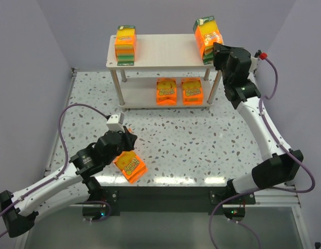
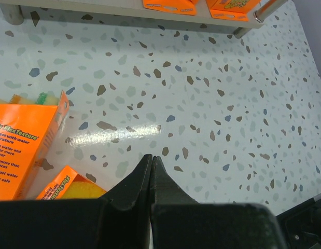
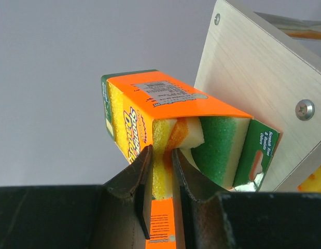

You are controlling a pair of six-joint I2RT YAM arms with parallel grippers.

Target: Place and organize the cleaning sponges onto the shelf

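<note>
The shelf [image 1: 160, 49] is a pale two-tier wooden rack at the back. One pack of cleaning sponges [image 1: 125, 44] stands on its top board at the left. Two packs [image 1: 166, 91] [image 1: 192, 91] lie on the lower board. My right gripper [image 1: 216, 52] [image 3: 161, 153] is shut on a fourth pack [image 1: 208, 35] [image 3: 170, 119] at the top board's right end, pinching its yellow sponge layer beside the board's screwed corner [image 3: 253, 78]. My left gripper [image 1: 128, 139] [image 2: 151, 158] is shut on nothing, well above the table. Beside it lie an orange pack [image 1: 130, 166] [image 2: 23, 150] and another [image 2: 72, 187].
The speckled tabletop [image 1: 191, 140] runs between the shelf and the arm bases. Grey walls close in the back and both sides. The shelf's thin legs [image 1: 117, 88] stand on the table. The lower board's front edge [image 2: 98, 8] shows at the top of the left wrist view.
</note>
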